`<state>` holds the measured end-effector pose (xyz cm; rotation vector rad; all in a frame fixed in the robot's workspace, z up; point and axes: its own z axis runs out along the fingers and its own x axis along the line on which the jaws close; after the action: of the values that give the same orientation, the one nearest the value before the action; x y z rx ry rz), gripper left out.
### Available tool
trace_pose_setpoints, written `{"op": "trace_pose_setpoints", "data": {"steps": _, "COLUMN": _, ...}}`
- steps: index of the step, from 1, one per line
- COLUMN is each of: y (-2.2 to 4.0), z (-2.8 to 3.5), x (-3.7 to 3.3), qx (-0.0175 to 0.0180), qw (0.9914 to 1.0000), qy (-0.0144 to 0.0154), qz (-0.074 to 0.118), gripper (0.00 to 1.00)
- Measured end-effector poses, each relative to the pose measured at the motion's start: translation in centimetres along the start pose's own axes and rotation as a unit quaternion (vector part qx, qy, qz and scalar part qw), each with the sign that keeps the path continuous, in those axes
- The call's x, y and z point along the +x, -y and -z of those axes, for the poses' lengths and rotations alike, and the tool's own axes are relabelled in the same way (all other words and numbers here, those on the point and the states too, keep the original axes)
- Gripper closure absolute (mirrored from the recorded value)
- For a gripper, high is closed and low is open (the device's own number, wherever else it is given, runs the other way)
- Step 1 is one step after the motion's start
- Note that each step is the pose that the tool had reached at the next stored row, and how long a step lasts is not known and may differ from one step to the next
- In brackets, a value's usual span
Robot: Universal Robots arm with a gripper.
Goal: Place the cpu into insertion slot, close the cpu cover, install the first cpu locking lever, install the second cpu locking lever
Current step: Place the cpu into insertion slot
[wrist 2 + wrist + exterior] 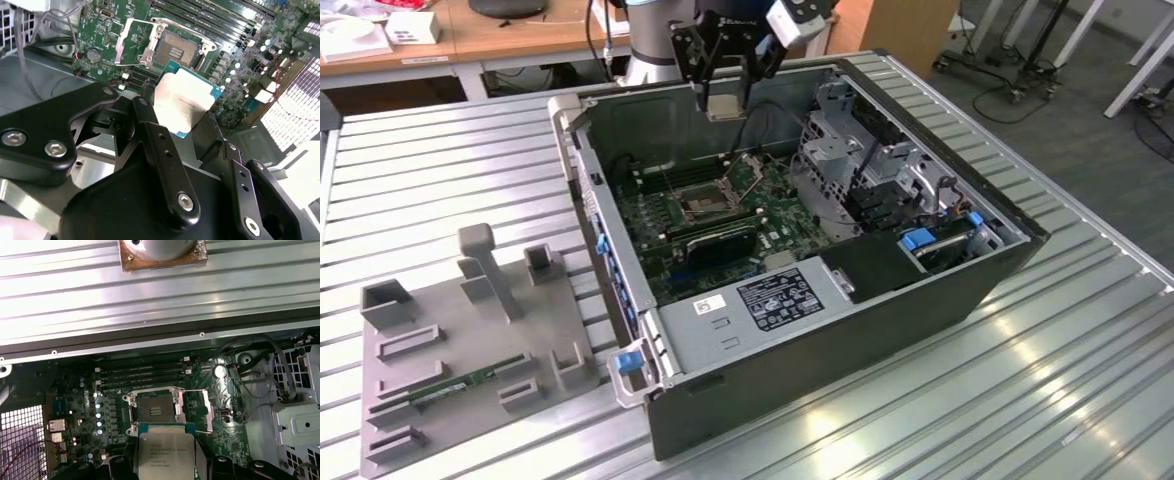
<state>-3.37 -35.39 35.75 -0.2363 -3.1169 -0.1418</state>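
Observation:
My gripper (pixel 723 100) hangs over the far end of the open computer case (pixel 1014 240), shut on the cpu (pixel 724 108). In both wrist views the cpu (pixel 182 100) (pixel 165 452) is a pale silver square chip on a green edge, pinched between the black fingers (pixel 150 130). It is held above the green motherboard (pixel 781 235), apart from it and just short of the insertion slot (pixel 177 50) (pixel 155 407) (pixel 700 203). The slot lies bare, dark inside its silver rim. The cpu cover (pixel 131 42) stands swung up at one side of the slot.
Long black memory slots (pixel 145 375) run beside the socket. A silver drive cage (pixel 841 150), loose cables (pixel 280 375) and the labelled power supply (pixel 767 300) crowd the case. On the exterior view's left, a grey fixture tray (pixel 400 400) holds a green memory stick (pixel 454 385).

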Motion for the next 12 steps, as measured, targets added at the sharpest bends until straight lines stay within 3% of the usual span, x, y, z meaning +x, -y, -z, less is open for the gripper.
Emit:
{"op": "trace_pose_setpoints", "data": {"steps": 3, "y": 0.0, "z": -0.01, "x": 0.0, "qx": -0.0003, "qw": 0.99989, "qy": 0.0013, "qz": -0.015, "gripper": 0.46}}
{"op": "trace_pose_setpoints", "data": {"steps": 12, "y": 0.0, "z": -0.01, "x": 0.0, "qx": -0.0003, "qw": 0.99987, "qy": 0.0014, "qz": -0.016, "gripper": 0.46}}
